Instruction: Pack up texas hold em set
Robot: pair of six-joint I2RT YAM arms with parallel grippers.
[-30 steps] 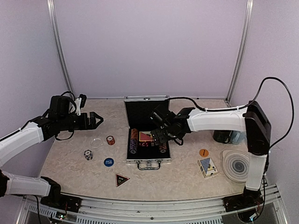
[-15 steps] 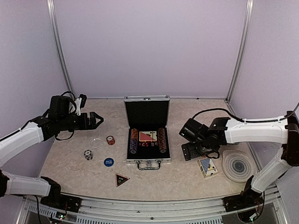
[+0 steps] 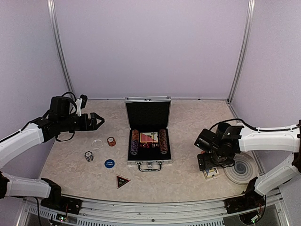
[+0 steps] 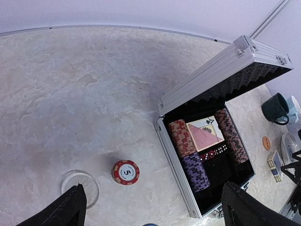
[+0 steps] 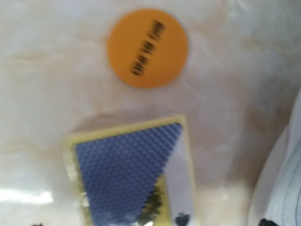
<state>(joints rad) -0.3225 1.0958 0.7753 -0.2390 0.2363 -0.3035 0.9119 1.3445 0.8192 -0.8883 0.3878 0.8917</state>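
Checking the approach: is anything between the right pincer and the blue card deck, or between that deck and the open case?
Nothing visible. The right pincer hangs open right over the blue-backed card deck; bare table lies between it and the open ribbed silver case.

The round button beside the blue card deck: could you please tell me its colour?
The round button is orange with dark lettering; clearest in the right wrist view.

Blue deck (image 5: 124,172) bears a lattice pattern; the button (image 5: 147,48) is orange.
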